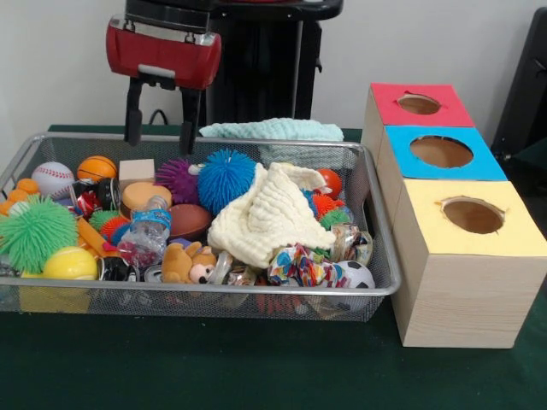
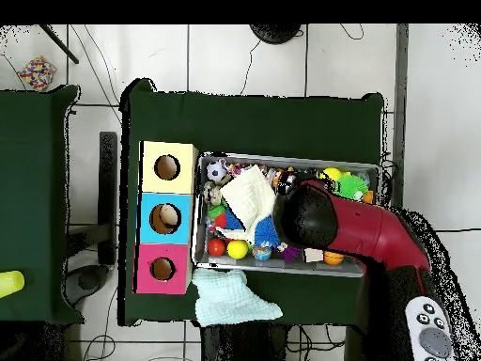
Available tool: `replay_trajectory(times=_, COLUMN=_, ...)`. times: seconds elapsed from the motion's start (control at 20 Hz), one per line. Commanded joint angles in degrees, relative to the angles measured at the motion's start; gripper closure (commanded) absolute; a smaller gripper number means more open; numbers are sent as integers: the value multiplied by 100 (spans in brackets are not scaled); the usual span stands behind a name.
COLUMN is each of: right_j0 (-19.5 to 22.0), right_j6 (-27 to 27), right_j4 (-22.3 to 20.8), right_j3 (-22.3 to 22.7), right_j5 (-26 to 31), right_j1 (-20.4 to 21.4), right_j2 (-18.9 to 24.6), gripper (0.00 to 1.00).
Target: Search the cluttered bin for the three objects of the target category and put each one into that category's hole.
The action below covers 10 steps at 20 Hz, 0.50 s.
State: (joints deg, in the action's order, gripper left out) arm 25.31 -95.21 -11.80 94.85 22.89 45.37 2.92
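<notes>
The wire mesh bin (image 1: 171, 301) is full of toys. A cream waffle cloth (image 1: 269, 213) lies heaped in its middle. A small white cloth with multicolour dots (image 1: 299, 266) lies at the front right, by the soccer ball. A mint cloth (image 1: 272, 129) lies on the table outside the bin, also in the overhead view (image 2: 230, 299). The yellow-topped hole (image 1: 473, 215) is the nearest of three in the wooden box. My gripper (image 1: 161, 143) hangs open and empty over the bin. In the overhead view the arm (image 2: 319, 218) hides it.
Blue-topped (image 1: 441, 151) and red-topped (image 1: 418, 103) holes stand behind the yellow one. The bin holds spiky puffer balls (image 1: 226, 178), a green one (image 1: 34, 232), a baseball (image 1: 53, 178), a bottle (image 1: 150, 229) and a plush bear (image 1: 186, 263).
</notes>
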Motion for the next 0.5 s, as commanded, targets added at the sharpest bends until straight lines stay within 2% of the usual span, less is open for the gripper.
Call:
replay_trajectory(times=0.05, right_j0=487, right_j6=539, right_j4=156, right_j3=-38, right_j5=1735, right_j1=110, right_j2=572, gripper=0)
replay_trajectory(times=0.3, right_j0=582, right_j6=513, right_j4=-6, right_j3=-168, right_j5=1636, right_j1=4, right_j2=686, gripper=0)
replay_trajectory(times=0.5, right_j0=568, right_j6=411, right_j4=-58, right_j3=-600, right_j5=1947, right_j1=-258, right_j2=694, gripper=0)
